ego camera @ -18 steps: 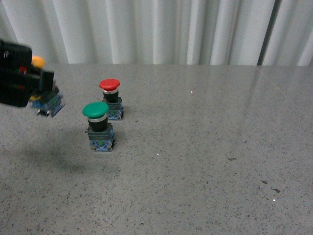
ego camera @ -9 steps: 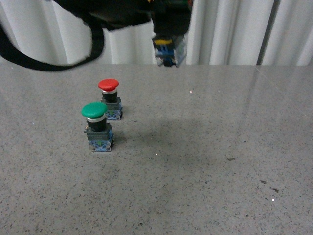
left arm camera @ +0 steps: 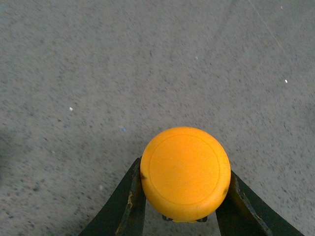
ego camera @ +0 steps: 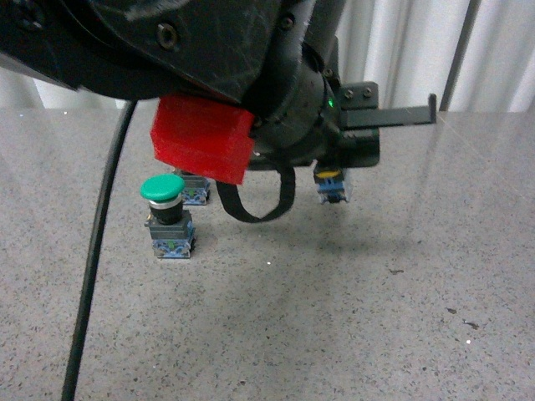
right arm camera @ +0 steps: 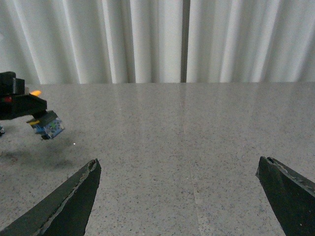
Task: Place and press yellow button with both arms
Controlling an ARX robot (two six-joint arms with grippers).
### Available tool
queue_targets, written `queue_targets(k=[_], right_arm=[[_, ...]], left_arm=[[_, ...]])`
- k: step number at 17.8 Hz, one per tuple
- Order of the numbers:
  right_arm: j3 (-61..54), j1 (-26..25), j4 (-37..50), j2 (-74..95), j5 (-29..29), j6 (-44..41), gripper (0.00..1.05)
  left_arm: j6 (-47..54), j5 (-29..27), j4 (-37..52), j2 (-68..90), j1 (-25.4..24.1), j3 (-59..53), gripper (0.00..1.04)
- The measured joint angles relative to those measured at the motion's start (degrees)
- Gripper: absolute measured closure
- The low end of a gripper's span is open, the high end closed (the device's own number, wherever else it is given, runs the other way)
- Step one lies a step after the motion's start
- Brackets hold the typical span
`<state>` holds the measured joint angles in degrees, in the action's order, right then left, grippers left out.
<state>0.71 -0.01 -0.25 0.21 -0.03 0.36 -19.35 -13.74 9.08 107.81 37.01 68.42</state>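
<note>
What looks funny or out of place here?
Only the yellow button: it is not standing on the table like the green button. The left gripper holds it by its sides, tilted, up in the air with its shadow below. Nothing looks spilled or broken.

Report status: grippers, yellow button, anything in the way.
Left gripper shut on yellow button, tilted, off the table. Right gripper open, empty. Green button stands apart, nearer the robot's left.

Looks like a robot test lab. Speckled grey tabletop (ego camera: 376, 317), plain white curtains (right arm camera: 147, 39) along the far side.
</note>
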Motion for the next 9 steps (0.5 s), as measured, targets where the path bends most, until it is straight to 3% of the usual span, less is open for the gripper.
queue_targets(k=[9], right_arm=[[0.00, 0.00, -0.02, 0.00, 0.02, 0.00, 0.07]], left_arm=[[-3.15, -1.99, -1.31, 2.99, 1.92, 0.02, 0.73]])
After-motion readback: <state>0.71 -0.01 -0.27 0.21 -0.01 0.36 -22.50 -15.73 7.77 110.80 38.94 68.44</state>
